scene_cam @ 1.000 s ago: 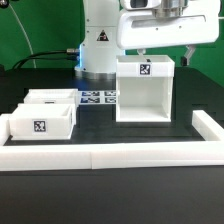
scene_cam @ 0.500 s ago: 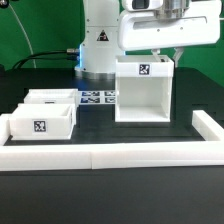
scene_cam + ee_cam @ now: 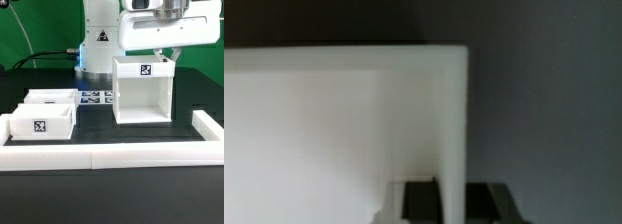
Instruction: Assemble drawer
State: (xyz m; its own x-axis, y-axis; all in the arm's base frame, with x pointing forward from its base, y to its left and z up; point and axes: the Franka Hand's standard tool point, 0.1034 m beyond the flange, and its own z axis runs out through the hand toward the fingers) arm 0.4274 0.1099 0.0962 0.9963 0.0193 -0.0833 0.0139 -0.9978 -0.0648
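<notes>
Your case (image 3: 141, 95) stands upright toward the far edge of the worktop (image 3: 110, 135), on the exterior view's right, open front facing the near edge; nothing shows inside it. The 2 trays, front tray (image 3: 40, 124) and rear tray (image 3: 50, 98), sit close together by the edge at the exterior view's left, well apart from the case; so 0 of 2 are in, and both insertions look left to do. The gripper (image 3: 165, 57) sits on the case's top corner; in the wrist view its fingers (image 3: 420, 200) flank the side wall (image 3: 452, 120), seemingly pressed on it, so I judge it clamped there. The marker board (image 3: 97, 98) lies between trays and case; the border rail (image 3: 110, 156) lines the near edge.
</notes>
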